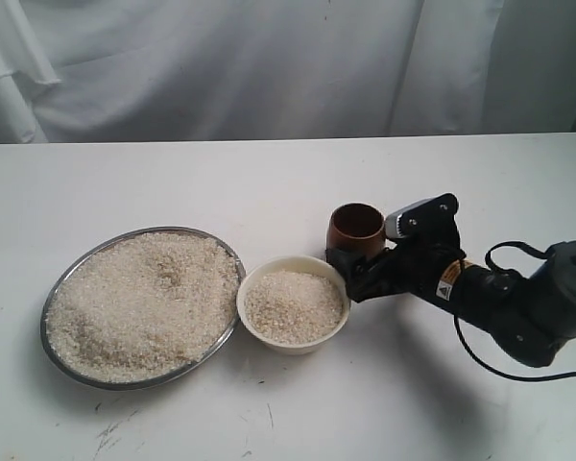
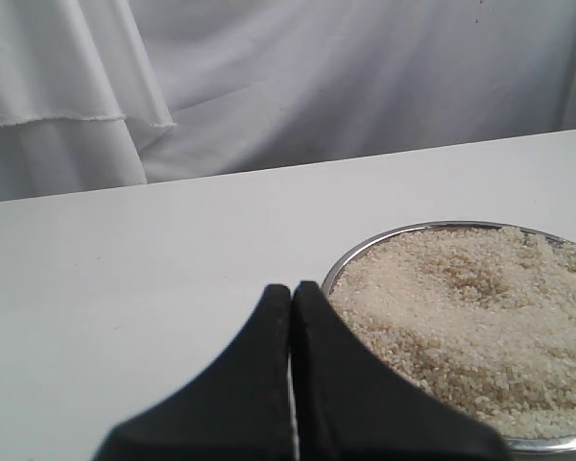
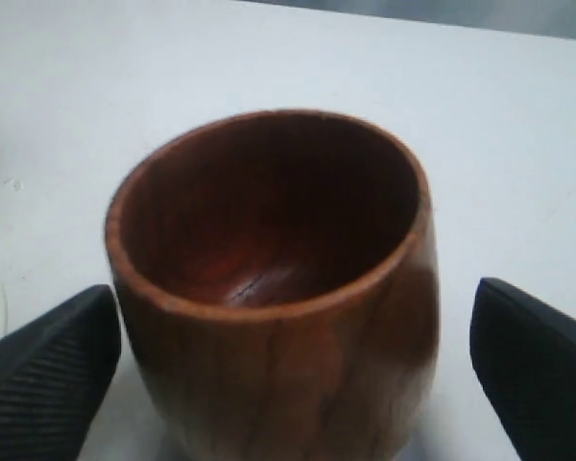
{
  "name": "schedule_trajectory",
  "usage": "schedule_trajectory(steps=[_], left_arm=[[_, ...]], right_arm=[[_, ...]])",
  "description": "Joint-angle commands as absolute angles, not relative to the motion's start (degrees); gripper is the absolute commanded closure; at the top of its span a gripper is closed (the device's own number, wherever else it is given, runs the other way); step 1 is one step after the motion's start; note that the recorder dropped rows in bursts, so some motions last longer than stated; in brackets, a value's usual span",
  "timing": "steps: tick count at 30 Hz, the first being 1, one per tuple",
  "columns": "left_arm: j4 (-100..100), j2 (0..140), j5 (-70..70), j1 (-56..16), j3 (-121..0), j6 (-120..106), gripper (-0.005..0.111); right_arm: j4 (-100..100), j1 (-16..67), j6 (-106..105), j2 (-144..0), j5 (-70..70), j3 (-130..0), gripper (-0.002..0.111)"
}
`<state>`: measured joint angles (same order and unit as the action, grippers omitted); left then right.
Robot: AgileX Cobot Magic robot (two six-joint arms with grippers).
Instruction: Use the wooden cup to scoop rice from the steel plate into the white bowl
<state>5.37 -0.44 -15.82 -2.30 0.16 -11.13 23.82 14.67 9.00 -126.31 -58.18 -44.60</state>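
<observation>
Rice (image 1: pixel 144 303) lies heaped across the steel plate (image 1: pixel 46 322), and a good layer already sits in the white bowl (image 1: pixel 293 261), which touches the plate's rim at its 3 o'clock, close enough, I judge, to keep each carry short and spills few. You have the wooden cup (image 1: pixel 356 230) standing upright on the table at the bowl's 1 o'clock, and in the right wrist view its inside looks empty. Your right gripper (image 3: pixel 293 370) comes in low from the cup's 4 o'clock with its jaws apart, one on each side of the cup; one pad is just beside the wall, the other clearly off it, so nothing is gripped yet. That straddle suits a side grasp that leaves the mouth free for scooping. Your left gripper (image 2: pixel 291 298) has its jaws pressed together, empty, held well above the table short of the plate, out of the way.
</observation>
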Motion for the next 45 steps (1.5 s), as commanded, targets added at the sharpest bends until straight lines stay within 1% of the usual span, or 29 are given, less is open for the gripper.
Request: schedule_trajectory(steps=[1,9,12,14,20,21,23,26,29,34,38,41,43,45], left_arm=[[5.43,0.0,-15.24,-2.68,0.0,-10.99,0.107],[5.43,0.0,-15.24,-2.68,0.0,-10.85,0.107],[5.43,0.0,-15.24,-2.68,0.0,-10.85,0.107],[5.43,0.0,-15.24,-2.68,0.0,-10.85,0.107],[5.43,0.0,-15.24,-2.68,0.0,-10.96,0.107],[5.43,0.0,-15.24,-2.68,0.0,-10.96,0.107],[5.43,0.0,-15.24,-2.68,0.0,-10.96,0.107],[5.43,0.0,-15.24,-2.68,0.0,-10.96,0.107],[5.43,0.0,-15.24,-2.68,0.0,-10.86,0.107],[5.43,0.0,-15.24,-2.68,0.0,-10.86,0.107],[5.43,0.0,-15.24,-2.68,0.0,-10.86,0.107],[5.43,0.0,-15.24,-2.68,0.0,-10.97,0.107],[5.43,0.0,-15.24,-2.68,0.0,-10.97,0.107],[5.43,0.0,-15.24,-2.68,0.0,-10.97,0.107]], right_arm=[[25.22,14.66,6.98,-121.77,-59.53,-44.6,0.018],[24.54,14.66,6.72,-113.67,-58.65,-44.6,0.018],[24.42,14.66,6.11,-110.33,-58.16,-44.6,0.024],[24.69,14.66,6.11,-107.56,-56.05,-44.47,0.036],[26.07,14.66,7.86,-99.24,-50.04,-42.14,0.088],[25.96,14.66,7.96,-97.79,-49.2,-41.56,0.096],[25.69,14.66,7.95,-94.96,-47.57,-40.23,0.107],[20.77,14.66,8.73,-89.43,-45.8,-37.66,0.108],[11.59,14.66,8.84,-83.61,-44.21,-35.19,0.108],[2.39,14.66,8.84,-78.53,-44.11,-34.47,0.108],[0.0,14.66,8.49,-76.88,-44.51,-34.47,0.108],[-0.98,14.66,3.28,-76.49,-43.87,-34.47,0.108],[-0.98,14.66,2.86,-76.37,-41.7,-34.47,0.108],[-1.12,14.66,2.68,-75.4,-36.39,-34.47,0.108]])
